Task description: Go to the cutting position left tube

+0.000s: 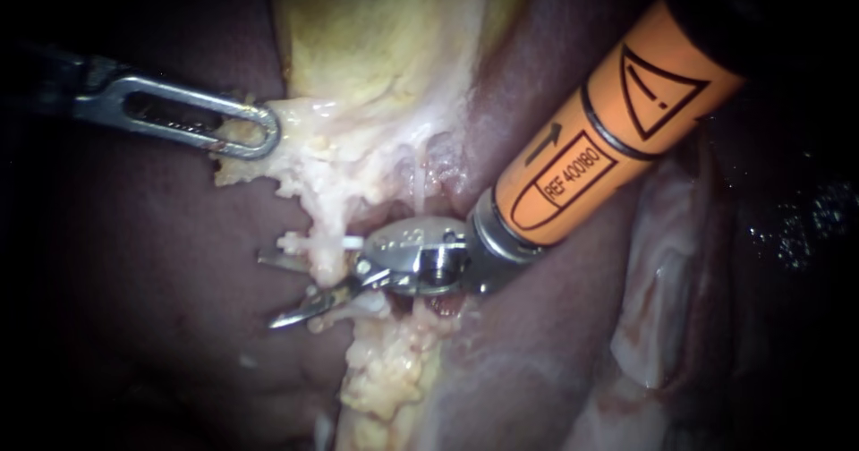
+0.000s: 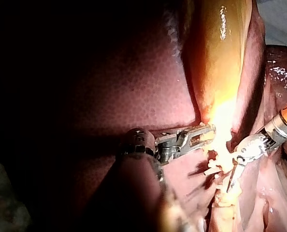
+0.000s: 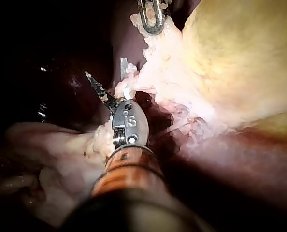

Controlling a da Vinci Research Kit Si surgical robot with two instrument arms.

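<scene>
Two instruments counted. Slotted steel jaws of the left instrument [image 1: 267, 131] are closed on pale fatty tissue [image 1: 309, 151] beneath the yellow gallbladder [image 1: 376, 39]. Blades of the orange-shafted right instrument [image 1: 266, 290] stand parted astride one pale tube [image 1: 327, 270]; one white clip [image 1: 349, 241] is seen on it.

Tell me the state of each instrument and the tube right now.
Left instrument: jaws shut on pale tissue below the gallbladder.
Right instrument: jaws open, one either side of the tube.
Tube: uncut, white clip on it.
</scene>
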